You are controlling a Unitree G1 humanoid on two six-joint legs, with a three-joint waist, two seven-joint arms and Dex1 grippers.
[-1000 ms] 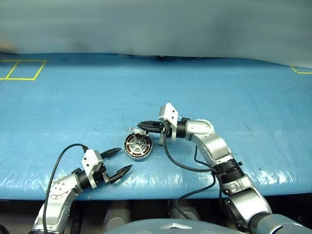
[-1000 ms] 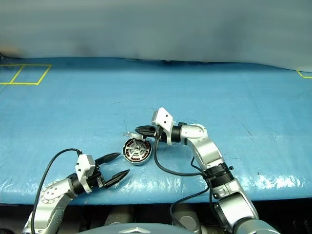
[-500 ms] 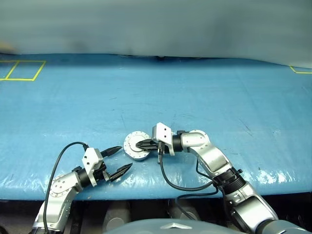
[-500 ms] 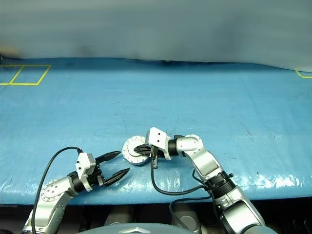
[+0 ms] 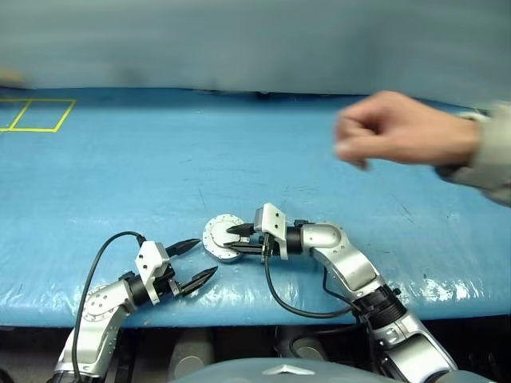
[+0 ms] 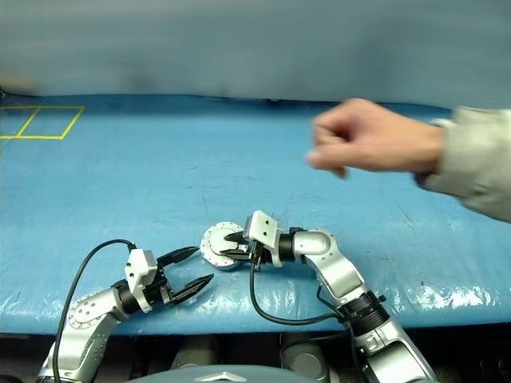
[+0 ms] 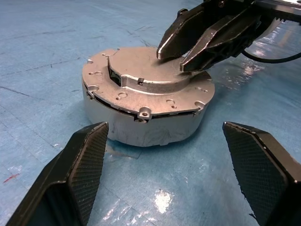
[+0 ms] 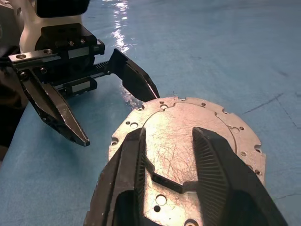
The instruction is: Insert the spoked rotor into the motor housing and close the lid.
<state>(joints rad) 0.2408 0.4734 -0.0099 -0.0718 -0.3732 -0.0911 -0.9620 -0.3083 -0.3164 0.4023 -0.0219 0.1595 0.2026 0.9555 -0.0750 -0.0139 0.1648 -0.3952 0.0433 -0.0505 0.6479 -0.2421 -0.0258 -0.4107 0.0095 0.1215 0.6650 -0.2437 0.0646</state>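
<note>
The lid [image 7: 149, 75] now lies flat on top of the motor housing [image 7: 141, 126], its plain grey face with the raised circle turned up; a second ago the copper windings were still bare and the lid was tipped up behind them. The closed case sits on the blue bench [image 5: 335, 144] near its front edge, at about the centre of the head views.

The right tool [image 5: 233, 240] has come down with the lid and now rests over its top at the 3 o'clock side. Its two black fingers [image 8: 129, 169] have just started to part: a narrow gap shows between them over the lid's face, and they grasp nothing, so I judge this to be the release after pressing the lid shut.

The left tool [image 5: 194, 259] has not moved; it waits released and wide, at about 7 o'clock of the housing, just clear of its wall.

The rotor cannot be seen with the lid down. A person's hand [image 5: 399, 136] has newly come in at 2 o'clock, well above and apart from the case. Closing looks done, bar checking that the lid seats evenly.

No brand, label or writing can be read on any part.
</note>
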